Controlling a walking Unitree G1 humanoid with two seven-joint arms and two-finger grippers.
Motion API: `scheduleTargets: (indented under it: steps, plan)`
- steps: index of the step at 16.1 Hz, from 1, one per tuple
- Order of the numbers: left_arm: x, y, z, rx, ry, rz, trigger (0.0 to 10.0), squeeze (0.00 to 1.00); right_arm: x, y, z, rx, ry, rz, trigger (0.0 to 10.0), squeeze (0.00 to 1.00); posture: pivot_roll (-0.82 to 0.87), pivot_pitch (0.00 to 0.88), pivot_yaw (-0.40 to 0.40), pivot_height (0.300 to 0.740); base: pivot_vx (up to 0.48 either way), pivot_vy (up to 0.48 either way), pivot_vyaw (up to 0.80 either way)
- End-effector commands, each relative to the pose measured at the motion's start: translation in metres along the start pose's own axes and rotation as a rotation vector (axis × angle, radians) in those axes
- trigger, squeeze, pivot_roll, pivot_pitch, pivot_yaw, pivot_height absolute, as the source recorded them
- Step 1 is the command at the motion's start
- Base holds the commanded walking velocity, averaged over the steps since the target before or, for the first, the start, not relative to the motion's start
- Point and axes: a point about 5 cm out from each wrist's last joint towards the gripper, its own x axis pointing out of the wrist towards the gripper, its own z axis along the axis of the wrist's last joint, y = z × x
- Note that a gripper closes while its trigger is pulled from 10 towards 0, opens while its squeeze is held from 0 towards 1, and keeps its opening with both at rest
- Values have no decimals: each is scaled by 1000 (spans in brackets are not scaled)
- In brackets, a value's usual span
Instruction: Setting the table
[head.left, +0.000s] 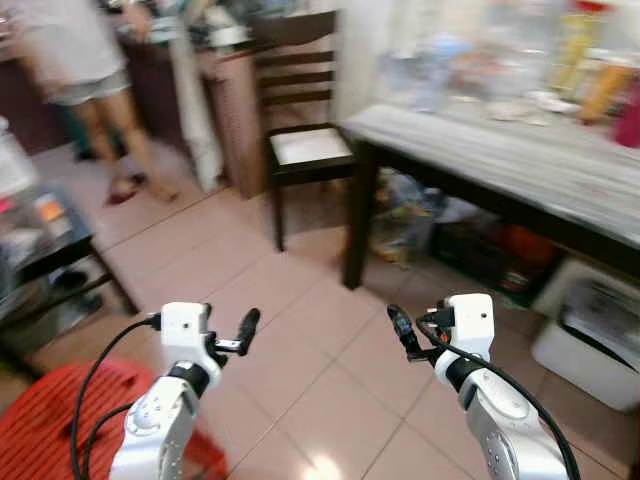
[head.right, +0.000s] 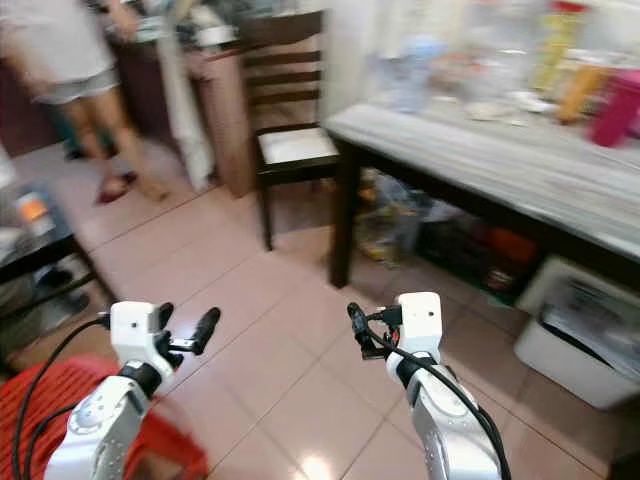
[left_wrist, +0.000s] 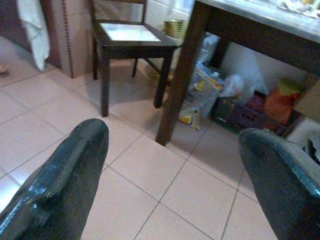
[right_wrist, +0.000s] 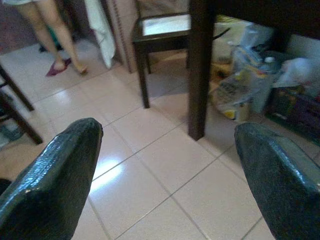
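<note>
Surface at 2 o'clock, cluttered | left gripper and right gripper wide, empty | risk: blurred approach clipping chair

No legible text anywhere, bottles on the table at two o'clock too blurred to read, printed bag under it shows no readable lettering

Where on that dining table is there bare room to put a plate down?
The near strip of the dining table, along its front edge from the corner by the chair rightwards, looks bare. The far side by the wall is crowded with blurred bottles and jars. Both grippers, left and right, hang over floor tiles, fingers open and holding nothing.
</note>
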Motion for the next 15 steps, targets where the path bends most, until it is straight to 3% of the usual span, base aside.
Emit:
scheduleTargets:
  steps: [1, 10, 15]
  plan:
    - [2, -5, -4, -8, 17, -16, 10000, 0, -2, -6, 1, 2, 0, -15, 10000, 0, -181, 0, 14, 740, 0, -285, -706]
    - [3, -2, -3, 1, 26, -21, 10000, 0, -5, -4, 0, 13, 0, -22, 10000, 0, -188, 0, 23, 740, 0, -282, -655]
    - [9, -13, 11, 24, -42, -56, 10000, 0, -5, -3, 23, -16, -114, -54, 10000, 0, -194, 0, 23, 740, 0, -282, 0]
